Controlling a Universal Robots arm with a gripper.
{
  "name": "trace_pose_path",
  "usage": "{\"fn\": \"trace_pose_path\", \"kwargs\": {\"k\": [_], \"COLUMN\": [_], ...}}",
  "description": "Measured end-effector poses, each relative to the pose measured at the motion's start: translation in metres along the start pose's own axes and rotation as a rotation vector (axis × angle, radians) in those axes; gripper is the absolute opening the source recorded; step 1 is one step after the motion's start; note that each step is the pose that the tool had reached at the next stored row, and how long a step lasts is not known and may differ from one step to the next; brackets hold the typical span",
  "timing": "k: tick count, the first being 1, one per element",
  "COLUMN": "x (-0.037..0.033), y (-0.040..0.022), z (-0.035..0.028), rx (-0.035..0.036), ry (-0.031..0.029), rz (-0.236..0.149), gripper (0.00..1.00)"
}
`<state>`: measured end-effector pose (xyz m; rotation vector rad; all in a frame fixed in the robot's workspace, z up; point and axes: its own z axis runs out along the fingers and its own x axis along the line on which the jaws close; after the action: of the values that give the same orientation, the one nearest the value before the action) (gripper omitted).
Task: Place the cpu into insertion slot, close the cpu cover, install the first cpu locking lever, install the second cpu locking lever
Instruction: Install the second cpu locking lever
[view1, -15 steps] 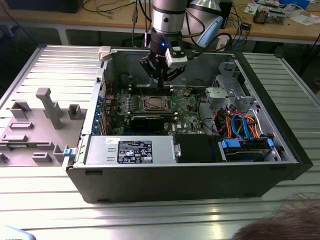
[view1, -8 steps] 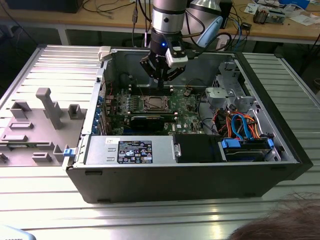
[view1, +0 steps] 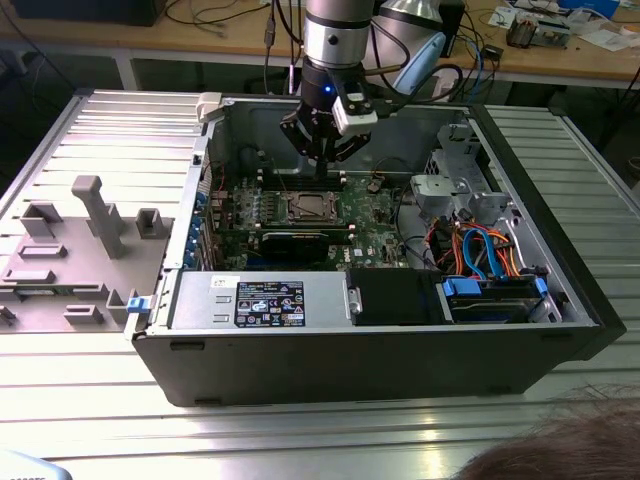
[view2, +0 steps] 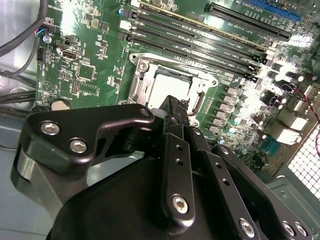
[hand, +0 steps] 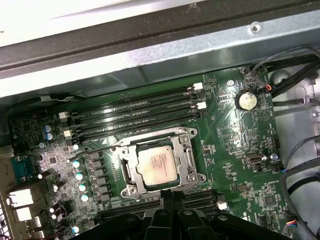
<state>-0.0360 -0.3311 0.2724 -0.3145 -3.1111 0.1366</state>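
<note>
Half the cpu hides behind narrow, empty jaws.

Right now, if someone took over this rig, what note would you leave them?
Gripper: shut, nothing visibly held, tips hanging close over the near edge of the socket.
Cpu: lying in the insertion slot on the green board.
Cpu cover: appears folded down, framing the chip.
Done: chip placed, and cover apparently closed.
Left: a thin lever juts out sideways from the socket. I cannot tell whether either locking lever is latched, so treat both as open items.
</note>
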Motion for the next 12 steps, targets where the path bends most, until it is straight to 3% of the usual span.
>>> {"fn": "trace_pose_path", "kwargs": {"k": [12], "x": [0.0], "y": [0.0], "z": [0.0], "rx": [0.0001], "ry": [-0.0029], "rz": [-0.034], "gripper": [0.11]}}
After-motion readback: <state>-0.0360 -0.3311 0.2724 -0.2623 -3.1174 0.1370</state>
